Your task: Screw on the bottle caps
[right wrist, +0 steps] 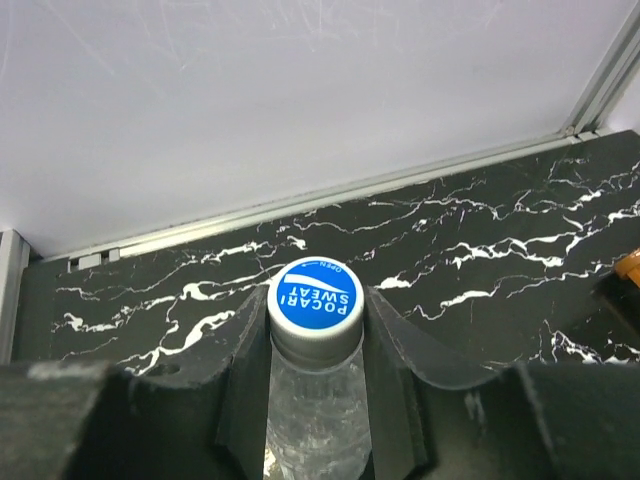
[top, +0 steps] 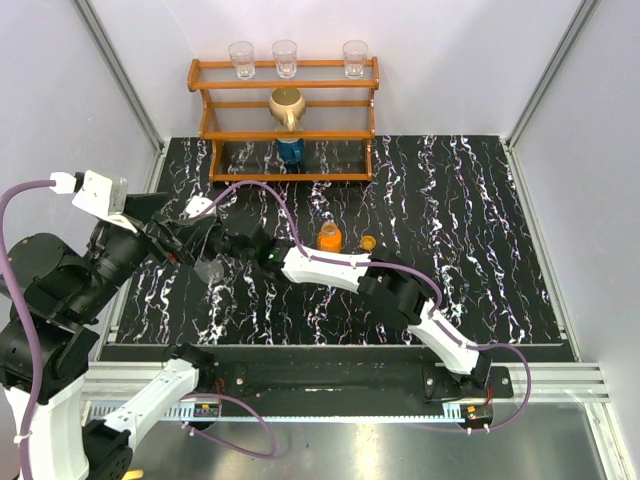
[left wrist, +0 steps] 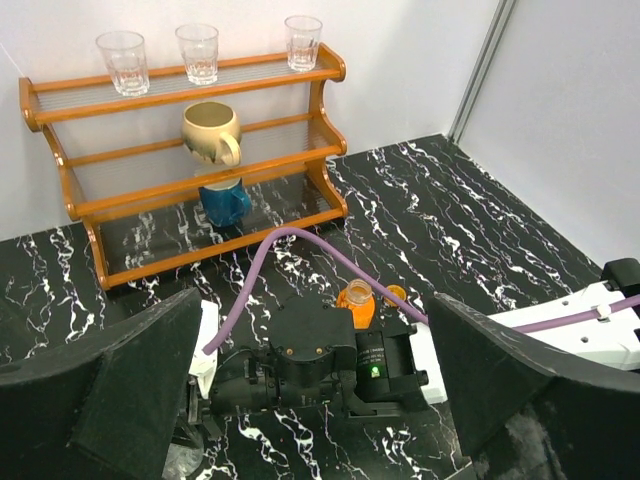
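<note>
**A:** From above, where are the caps?

**B:** The orange cap (top: 368, 243) lies on the desk (top: 450, 220), just right of the orange bottle (top: 329, 238) and not on it. Both sit near the middle. The right arm (top: 330, 268) stretches across to the left side and meets the left arm (top: 110, 255) there. That spot is too crowded to read either grip or to see the other cap. A wooden rack (top: 285, 120) stands at the far edge.

**A:** And the left wrist camera?

**B:** The left fingers (left wrist: 315, 320) are spread wide with nothing held. Between them, further off, is the dark body of the right arm's wrist. Beyond that stand the orange bottle and the orange cap, close together on the desk. The rack carries three glasses (left wrist: 198, 52) on top, a tan mug (left wrist: 211, 131) below them and a blue container (left wrist: 224, 201) lowest.

**A:** The right wrist camera?

**B:** The right fingers (right wrist: 318, 360) are closed on the neck of the clear bottle (right wrist: 318, 410), one on each side, just under its top. The white-and-blue cap (right wrist: 318, 292) sits on the bottle's mouth with its printed blue face up. I cannot tell whether it is threaded down. Something orange shows at the right edge, cut off by the frame.
</note>
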Controlling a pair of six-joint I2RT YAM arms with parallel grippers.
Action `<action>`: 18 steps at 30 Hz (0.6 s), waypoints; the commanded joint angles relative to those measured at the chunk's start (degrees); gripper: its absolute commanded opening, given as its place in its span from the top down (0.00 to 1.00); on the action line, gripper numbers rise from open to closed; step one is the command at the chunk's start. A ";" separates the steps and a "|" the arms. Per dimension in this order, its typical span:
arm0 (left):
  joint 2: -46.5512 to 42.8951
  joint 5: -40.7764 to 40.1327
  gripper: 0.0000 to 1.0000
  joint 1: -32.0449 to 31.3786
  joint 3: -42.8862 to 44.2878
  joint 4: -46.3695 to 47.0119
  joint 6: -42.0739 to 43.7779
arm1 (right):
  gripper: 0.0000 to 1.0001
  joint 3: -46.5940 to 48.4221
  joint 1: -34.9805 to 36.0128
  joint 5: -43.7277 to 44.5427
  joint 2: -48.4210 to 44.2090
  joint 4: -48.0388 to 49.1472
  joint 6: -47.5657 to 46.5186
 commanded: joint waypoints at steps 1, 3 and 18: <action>-0.64 -1.88 0.02 0.17 -0.74 0.99 -0.90 | 0.74 2.89 1.12 1.52 1.12 1.10 -0.87; -0.90 -1.61 0.03 0.26 -0.92 1.34 -1.25 | 0.73 2.62 1.12 1.43 1.04 0.48 -0.79; -2.75 -1.00 0.04 0.26 -2.41 2.84 -1.25 | 0.30 0.34 1.21 1.44 -0.90 0.83 0.62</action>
